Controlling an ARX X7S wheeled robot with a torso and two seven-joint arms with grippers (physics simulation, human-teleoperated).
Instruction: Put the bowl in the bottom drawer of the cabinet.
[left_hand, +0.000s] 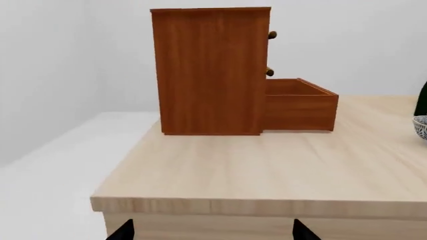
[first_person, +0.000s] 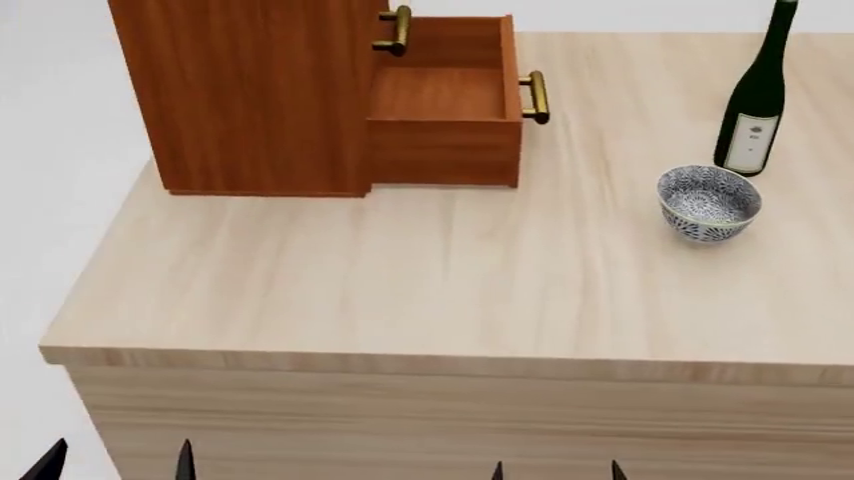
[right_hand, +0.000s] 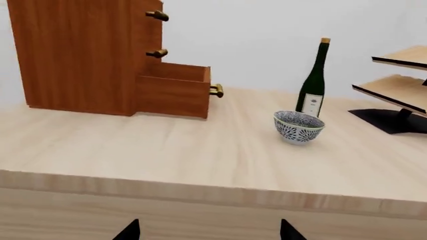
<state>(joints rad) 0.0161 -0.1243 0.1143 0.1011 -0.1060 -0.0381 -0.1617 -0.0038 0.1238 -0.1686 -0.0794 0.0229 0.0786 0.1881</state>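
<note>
The blue-patterned bowl stands upright on the pale table, to the right, just in front of a dark bottle; it also shows in the right wrist view. The reddish-brown cabinet stands at the back left, its bottom drawer pulled out and empty, also seen as the bottom drawer. My left gripper and right gripper hang open below the table's front edge, holding nothing. Only their black tips show.
A dark green wine bottle stands right behind the bowl. A pale wooden rack on a black base is at the table's right. The two upper drawers are closed.
</note>
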